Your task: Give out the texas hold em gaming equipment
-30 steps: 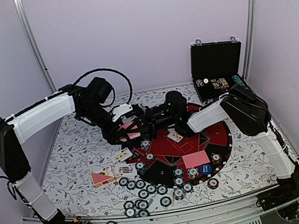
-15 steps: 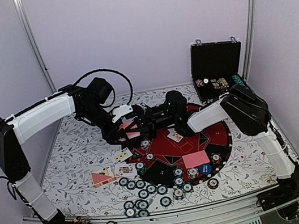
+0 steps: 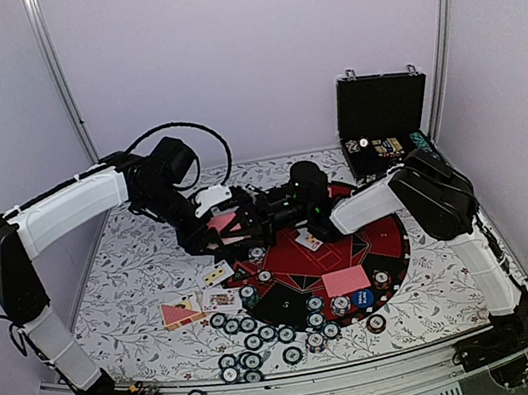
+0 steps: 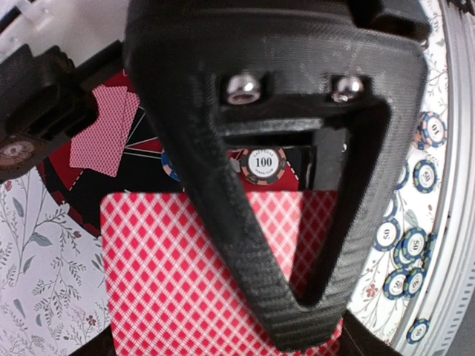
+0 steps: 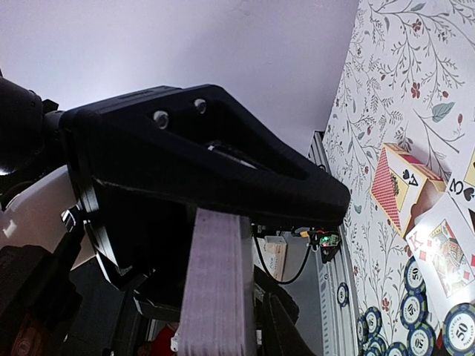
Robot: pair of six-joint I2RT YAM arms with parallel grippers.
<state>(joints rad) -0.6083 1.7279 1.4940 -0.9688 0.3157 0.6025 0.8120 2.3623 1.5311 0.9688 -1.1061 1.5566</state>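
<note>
The floral tabletop point(image 3: 131, 281) carries a round mat point(image 3: 387, 233); playing cards point(image 3: 184, 312) lie left of it, poker chips point(image 3: 253, 342) before it, a black case point(image 3: 383, 122) behind.

Red-and-white lattice-backed card point(image 4: 163, 282), floral white tablecloth point(image 3: 144, 268)

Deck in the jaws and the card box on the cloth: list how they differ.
The deck is clamped in the left gripper's jaws, off the table; the card box lies loose on the flowered cloth. The deck shows a bare pink lattice back; the card box is printed with an ace of spades. Both carry a reddish lattice pattern.
</note>
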